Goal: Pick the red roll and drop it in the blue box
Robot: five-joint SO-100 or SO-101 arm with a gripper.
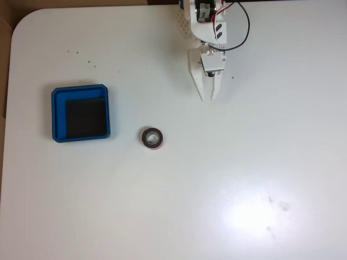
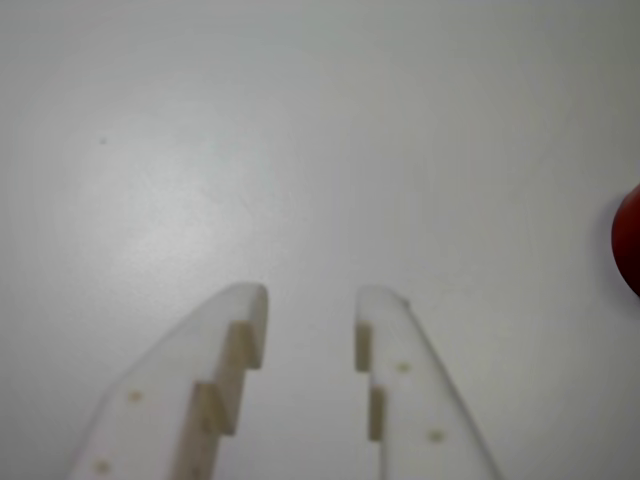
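The arm [image 1: 209, 21] runs off the far edge of the overhead view, so its base is out of sight, and the black cable [image 1: 244, 27] looping beside it leaves the picture there too. In the close view the red roll [image 2: 629, 240] is cut by the right edge; just a blurred red sliver shows. The two white fingers [image 2: 235, 345] run off the near edge of that view, soft and out of focus. A few dark specks [image 1: 81, 54] on the table [image 1: 244, 162], beyond the blue box [image 1: 80, 91], are too small to make out.
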